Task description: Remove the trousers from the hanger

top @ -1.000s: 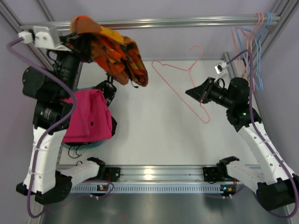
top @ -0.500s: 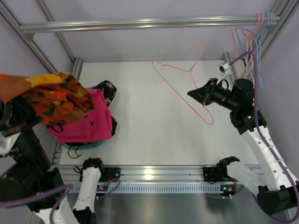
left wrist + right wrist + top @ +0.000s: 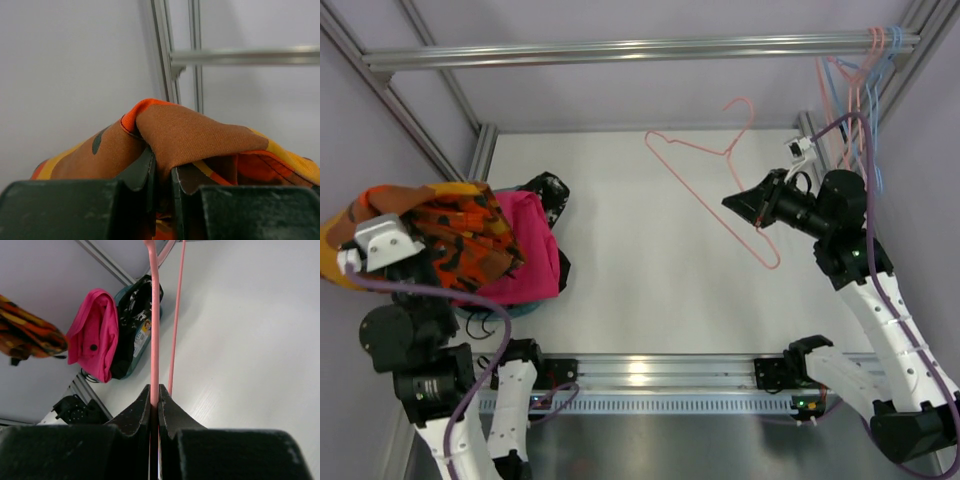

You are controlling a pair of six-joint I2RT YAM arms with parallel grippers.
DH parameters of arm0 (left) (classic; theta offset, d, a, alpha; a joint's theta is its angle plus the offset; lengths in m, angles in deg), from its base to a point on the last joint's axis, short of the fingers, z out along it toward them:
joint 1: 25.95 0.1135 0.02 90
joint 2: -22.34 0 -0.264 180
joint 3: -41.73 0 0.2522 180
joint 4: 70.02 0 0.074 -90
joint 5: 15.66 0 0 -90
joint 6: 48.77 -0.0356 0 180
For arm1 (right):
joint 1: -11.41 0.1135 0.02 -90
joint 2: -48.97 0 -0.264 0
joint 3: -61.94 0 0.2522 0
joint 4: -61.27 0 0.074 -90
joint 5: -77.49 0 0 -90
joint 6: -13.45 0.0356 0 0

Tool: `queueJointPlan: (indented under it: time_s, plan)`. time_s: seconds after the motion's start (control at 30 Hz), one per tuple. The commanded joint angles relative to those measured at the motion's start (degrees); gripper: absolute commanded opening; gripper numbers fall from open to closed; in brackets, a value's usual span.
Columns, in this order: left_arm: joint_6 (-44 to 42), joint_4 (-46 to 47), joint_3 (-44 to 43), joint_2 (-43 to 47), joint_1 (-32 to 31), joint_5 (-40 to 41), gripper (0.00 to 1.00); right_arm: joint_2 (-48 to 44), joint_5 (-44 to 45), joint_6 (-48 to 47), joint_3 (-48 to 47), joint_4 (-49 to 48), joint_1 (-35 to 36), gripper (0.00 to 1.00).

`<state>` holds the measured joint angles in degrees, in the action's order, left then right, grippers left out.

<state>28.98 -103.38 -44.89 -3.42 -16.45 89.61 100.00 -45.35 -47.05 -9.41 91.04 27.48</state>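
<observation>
**Left gripper (image 3: 162, 167) clamps patterned trousers (image 3: 460, 245) aloft as right gripper (image 3: 155, 396) pinches pink hanger (image 3: 154, 315)**

Orange, red and yellow with dark blotches, the patterned trousers hang in a bunched fold at the left edge of the workspace. They are raised off the table (image 3: 650, 290) and, seen from above, overlap the near-left part of the pile below. The left wrist view shows a ridge of the cloth squeezed between the left gripper's two dark fingers, which stand nearly together with fabric filling the gap. From above, the cloth bunches around the gripper and hides those fingers, and one end of the garment is cut off by the frame's left edge. How high its lower end hangs over the pile cannot be judged.

The magenta trousers (image 3: 525, 260) lie crumpled on the table at the left, resting against and partly over a black garment (image 3: 548, 190) with white marks, whose far edge juts out behind them.

Across the table, the right gripper's jaws are pressed together on the thin wire of the pink hanger, a bare outline with its hook pointing toward the rear rail (image 3: 640, 47). Whether the wire touches the table cannot be told, and the wrist view crops its upper end. Spare hangers (image 3: 865, 80), pink and blue, hang tangled at the rail's right end, and their number is hard to make out.
</observation>
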Motion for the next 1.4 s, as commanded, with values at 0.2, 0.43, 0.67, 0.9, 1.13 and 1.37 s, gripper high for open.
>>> queueJointPlan:
  time_s: [0.2, 0.43, 0.67, 0.9, 1.13, 1.37]
  plan:
    - [-1.0, 14.9, 18.7, -9.8, 0.3, -4.6, 0.00, -0.7, 0.9, -3.0, -4.4, 1.3, 0.9, 0.00]
    - [5.0, 18.8, 23.2, -25.4, 0.3, -13.1, 0.00, -2.2, 1.4, -4.5, -6.0, 4.2, 1.0, 0.00]
    - [6.0, 15.9, 25.7, -29.4, 0.3, -12.3, 0.13, -6.1, 2.3, -9.5, -8.7, 10.3, 0.8, 0.00]
    - [6.8, 9.1, 20.7, -23.8, 0.3, -14.8, 0.61, -7.8, 5.2, -12.4, -13.2, 17.2, 0.8, 0.00]
    - [8.6, 2.4, 13.1, -19.9, 0.3, -21.9, 0.94, -11.1, 11.3, -16.1, -16.0, 24.9, 0.6, 0.00]
    - [11.8, -0.3, 9.2, -19.0, 0.3, -24.6, 0.98, -13.1, 19.3, -17.4, -18.1, 28.9, -1.2, 0.00]
